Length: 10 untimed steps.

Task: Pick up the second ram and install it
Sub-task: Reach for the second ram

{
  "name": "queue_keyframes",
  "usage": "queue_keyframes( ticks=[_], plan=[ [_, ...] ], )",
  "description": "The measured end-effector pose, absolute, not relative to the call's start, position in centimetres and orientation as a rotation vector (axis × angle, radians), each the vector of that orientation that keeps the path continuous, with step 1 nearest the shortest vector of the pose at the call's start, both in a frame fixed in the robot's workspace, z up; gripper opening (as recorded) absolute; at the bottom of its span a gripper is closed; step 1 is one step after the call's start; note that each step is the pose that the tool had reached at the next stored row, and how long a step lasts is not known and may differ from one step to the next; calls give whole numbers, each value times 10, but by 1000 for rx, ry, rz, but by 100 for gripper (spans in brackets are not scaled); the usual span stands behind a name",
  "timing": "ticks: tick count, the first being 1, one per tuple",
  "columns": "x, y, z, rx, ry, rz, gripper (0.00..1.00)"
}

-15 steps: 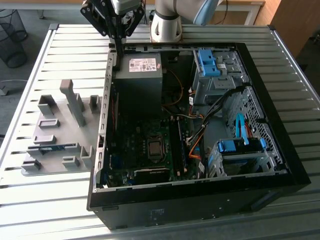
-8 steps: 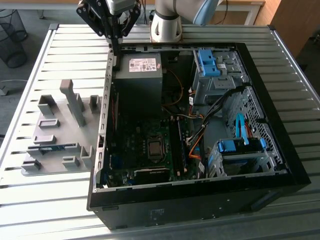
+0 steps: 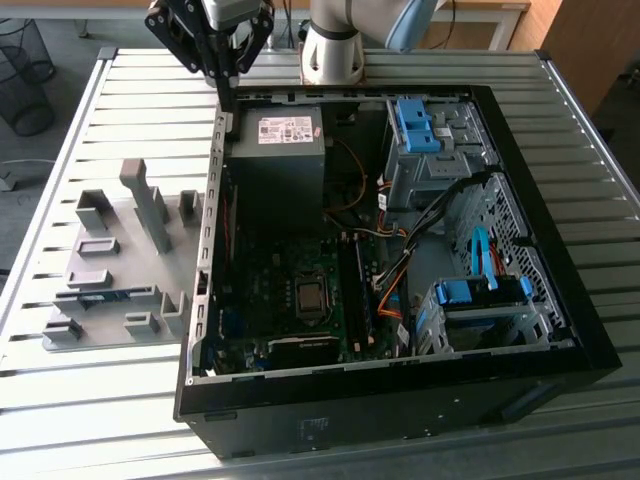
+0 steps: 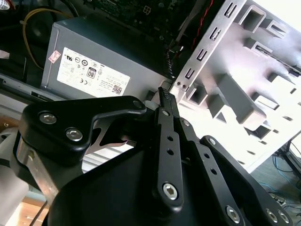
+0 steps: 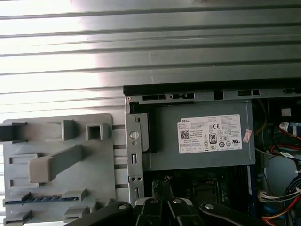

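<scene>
While the gripper (image 3: 228, 100) hangs over the rear corner of the open case (image 3: 400, 400), just above the edge beside the power supply (image 3: 275, 165), the ram (image 3: 105, 297) sits well apart from it, on edge in a slot of the grey tray (image 3: 110, 250) that lies on the table (image 3: 100, 420) outside the case. In the second wrist view the gripper (image 4: 164, 94) has its fingers drawn together to a single tip, and nothing shows between them, so I judge it clenched and empty. From the gripper, the ram lies toward the exterior view's left and nearer that camera, past the tray's upright blocks. Its long axis runs roughly across the exterior view, about square to the case's side wall. In the first wrist view the ram (image 5: 37, 199) appears as a thin blue-green strip along the tray's edge, with the taller blocks between it and the case corner. Whether the motherboard (image 3: 300, 290) already carries another stick, I cannot tell.
</scene>
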<state>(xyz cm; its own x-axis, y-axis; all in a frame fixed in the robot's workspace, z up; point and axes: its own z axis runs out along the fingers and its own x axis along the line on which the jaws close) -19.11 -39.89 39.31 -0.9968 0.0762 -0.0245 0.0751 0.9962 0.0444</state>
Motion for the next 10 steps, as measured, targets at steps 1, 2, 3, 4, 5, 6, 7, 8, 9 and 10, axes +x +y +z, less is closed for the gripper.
queue_keyframes(
  ticks=[1, 2, 3, 4, 5, 6, 7, 8, 9, 10],
  plan=[
    [-192, -399, 393, 118, 3112, 68, 10],
    [-193, -399, 393, 118, 3112, 68, 10],
    [-194, -399, 393, 118, 3112, 68, 10],
    [-194, -399, 393, 118, 3112, 68, 10],
    [-195, -399, 393, 118, 3112, 68, 10],
    [-196, -399, 393, 118, 3112, 68, 10],
    [-197, -399, 393, 118, 3113, 68, 10],
    [-197, -399, 393, 118, 3113, 68, 10],
    [-198, -399, 393, 118, 3112, 68, 10],
    [-199, -399, 393, 118, 3113, 68, 10]
  ],
)
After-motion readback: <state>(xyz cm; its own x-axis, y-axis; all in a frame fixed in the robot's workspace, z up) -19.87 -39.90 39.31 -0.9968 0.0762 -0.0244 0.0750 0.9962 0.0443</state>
